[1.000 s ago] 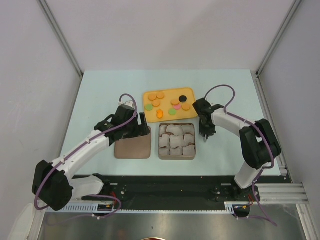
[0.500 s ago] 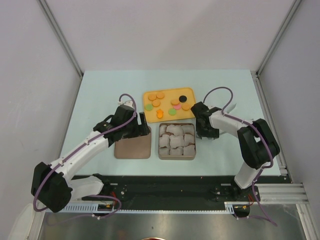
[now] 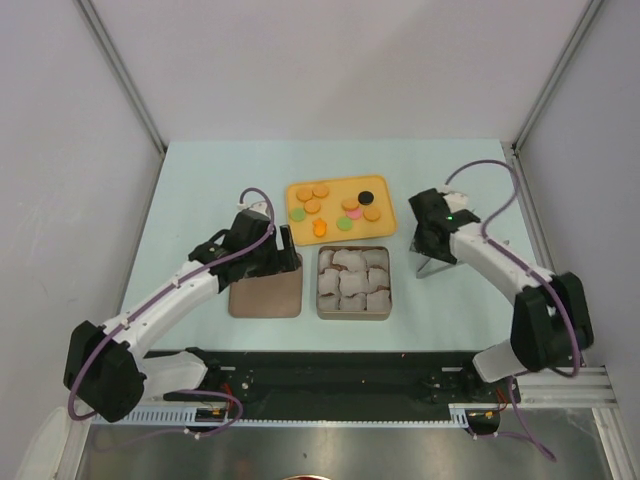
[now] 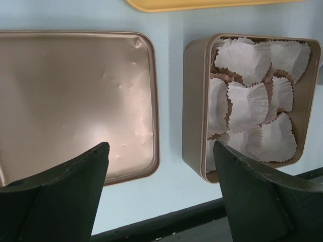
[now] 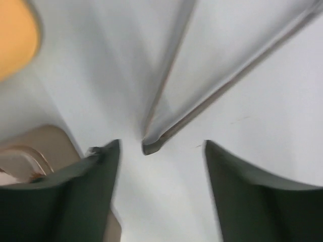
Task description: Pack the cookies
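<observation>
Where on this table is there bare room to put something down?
Bare table lies behind the yellow tray, along the far edge, and at its far-left corner. The middle is crowded: tray, lid, cup-filled tin, left gripper and right gripper sit close together.

square tin (image 4: 194, 111) on pale table (image 3: 200, 180), packed with white paper cups (image 4: 247, 103). flat lid (image 3: 266, 298) just left of tin, yellow tray (image 3: 338, 186) behind tin.

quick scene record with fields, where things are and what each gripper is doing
cookies: all on the yellow tray, none seen in the tin
tin: near side of tray, holds white paper cups
lid: flat on table, left of tin
left gripper: open, empty, over lid
right gripper: open, empty, right of tin
</observation>
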Robot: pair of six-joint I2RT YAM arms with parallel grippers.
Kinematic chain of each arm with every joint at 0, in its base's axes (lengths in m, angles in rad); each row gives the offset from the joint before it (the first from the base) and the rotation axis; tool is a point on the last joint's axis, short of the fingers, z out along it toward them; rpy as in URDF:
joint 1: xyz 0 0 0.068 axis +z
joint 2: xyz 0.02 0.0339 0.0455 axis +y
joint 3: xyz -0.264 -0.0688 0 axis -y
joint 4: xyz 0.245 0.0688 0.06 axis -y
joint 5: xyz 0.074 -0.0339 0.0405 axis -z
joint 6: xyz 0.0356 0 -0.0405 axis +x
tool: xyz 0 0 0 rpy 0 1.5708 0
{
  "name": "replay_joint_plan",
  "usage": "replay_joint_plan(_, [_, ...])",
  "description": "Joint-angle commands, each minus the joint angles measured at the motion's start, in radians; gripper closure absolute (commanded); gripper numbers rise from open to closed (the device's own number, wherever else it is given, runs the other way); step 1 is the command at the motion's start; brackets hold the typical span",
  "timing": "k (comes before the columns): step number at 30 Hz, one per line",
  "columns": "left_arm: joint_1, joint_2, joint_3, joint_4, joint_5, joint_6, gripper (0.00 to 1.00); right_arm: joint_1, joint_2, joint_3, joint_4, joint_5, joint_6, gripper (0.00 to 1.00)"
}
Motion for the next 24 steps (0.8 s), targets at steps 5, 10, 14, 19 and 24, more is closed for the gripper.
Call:
replay_joint_plan(5, [-0.006,0.002,0.004,0.03,0.047,0.016,0.11,-0.108,-0.221,-0.127,0.05,0.034,0.263,0.44])
replay_joint_plan(10, [-0.01,-0.005,0.001,0.033,0.055,0.016,0.11,-0.122,-0.114,-0.104,0.038,-0.008,0.307,0.01])
replay_joint_plan(14, [-0.013,-0.016,-0.004,0.034,0.06,0.016,0.11,-0.119,-0.106,-0.127,0.091,-0.013,0.352,0.0])
replay_joint_plan(19, [-0.023,-0.015,-0.004,0.037,0.074,0.014,0.11,-0.145,-0.057,-0.11,0.113,0.008,0.434,0.0])
replay_joint_plan(24, [-0.027,-0.022,-0.005,0.031,0.069,0.016,0.11,-0.165,0.053,-0.035,0.053,0.034,0.493,0.0])
